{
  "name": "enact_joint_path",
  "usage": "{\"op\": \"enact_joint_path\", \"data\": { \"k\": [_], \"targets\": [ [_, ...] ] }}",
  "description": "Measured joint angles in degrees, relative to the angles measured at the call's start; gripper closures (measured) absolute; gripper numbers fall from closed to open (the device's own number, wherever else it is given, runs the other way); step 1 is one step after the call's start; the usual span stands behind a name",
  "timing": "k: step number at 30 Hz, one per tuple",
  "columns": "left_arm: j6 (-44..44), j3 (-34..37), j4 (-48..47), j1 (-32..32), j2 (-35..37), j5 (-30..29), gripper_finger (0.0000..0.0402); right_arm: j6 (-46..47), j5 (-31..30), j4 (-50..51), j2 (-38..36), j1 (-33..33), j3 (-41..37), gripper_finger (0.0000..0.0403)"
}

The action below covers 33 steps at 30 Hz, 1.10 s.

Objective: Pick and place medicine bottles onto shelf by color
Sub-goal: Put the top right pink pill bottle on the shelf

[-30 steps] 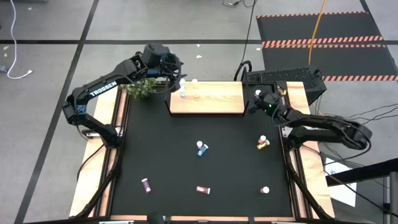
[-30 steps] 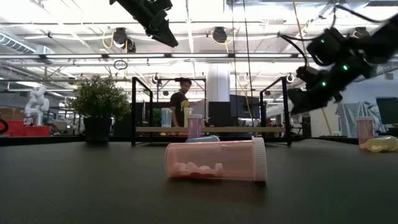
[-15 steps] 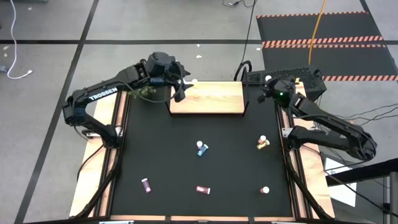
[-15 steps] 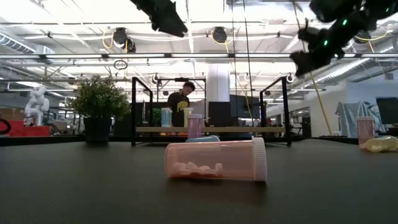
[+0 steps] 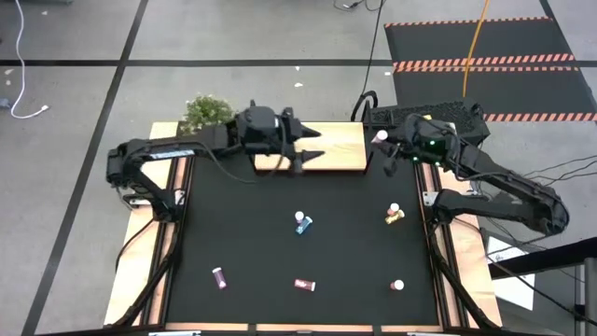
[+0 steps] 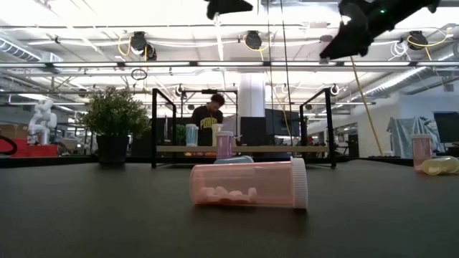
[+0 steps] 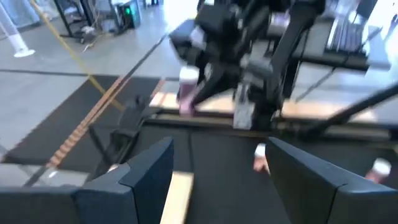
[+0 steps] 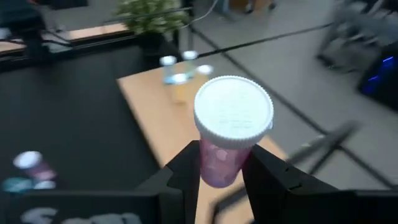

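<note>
1. A small pink medicine bottle with a white ribbed cap (image 8: 231, 127) stands upright between the fingers of the right gripper (image 8: 221, 168), which is closed on its body; in the high view this gripper (image 5: 382, 149) hangs over the right end of the light wooden shelf board (image 5: 336, 145).
2. The left gripper (image 5: 308, 149) hovers over the middle of the shelf with its fingers spread wide and nothing between them.
3. Four bottles, two blue (image 8: 168, 68) and two yellow-orange (image 8: 181, 87), stand together near the shelf's far end.
4. On the black counter (image 5: 242, 224) lie a blue bottle (image 5: 302, 222), a yellow one (image 5: 394, 215), two maroon ones (image 5: 219, 276) (image 5: 304, 284) and a white-capped one (image 5: 398, 285), the blue and the yellow one each right beside another, standing white-capped bottle.
5. A green bushy plant (image 5: 207, 112) sits at the counter's corner.
6. Only the low view shows the hall beyond, with ceiling lamps and a person in a dark shirt (image 6: 208, 118) behind the shelf, and a pink bottle lying on its side (image 6: 247, 184) close to the lens.
</note>
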<state>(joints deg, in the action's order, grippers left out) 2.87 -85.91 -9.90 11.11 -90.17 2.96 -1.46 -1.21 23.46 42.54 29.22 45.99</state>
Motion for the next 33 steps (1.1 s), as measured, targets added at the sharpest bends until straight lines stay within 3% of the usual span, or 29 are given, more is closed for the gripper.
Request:
{"op": "enact_joint_path", "data": {
  "k": [8, 17, 21, 26, 33],
  "targets": [
    [2.61, 0.0, 9.17, -2.06, -6.84, 1.1, 0.0147, 2.87, 0.09, 0.19, 10.99, -12.12, 3.95, 0.0305],
    [0.72, -0.02, 9.15, -2.27, -14.0, 11.94, 0.0147, 1.76, 0.03, -3.19, 18.44, -18.2, 4.22, 0.0305],
    [1.97, 0.02, 8.04, -2.78, -16.09, 11.46, 0.0147, 1.25, 0.01, -3.01, 21.69, -19.26, 4.18, 0.0304],
    [1.31, -0.02, 8.3, -2.54, -16.72, 6.4, 0.0147, 1.21, 0.02, -3.81, 24.5, -20.98, 4.2, 0.0304],
    [2.79, 0.0, 3.0, -2.54, -16.65, 8.52, 0.0147, 1.41, -0.09, -5.61, 24.92, -22.23, 4.2, 0.0304]
  ]
}}
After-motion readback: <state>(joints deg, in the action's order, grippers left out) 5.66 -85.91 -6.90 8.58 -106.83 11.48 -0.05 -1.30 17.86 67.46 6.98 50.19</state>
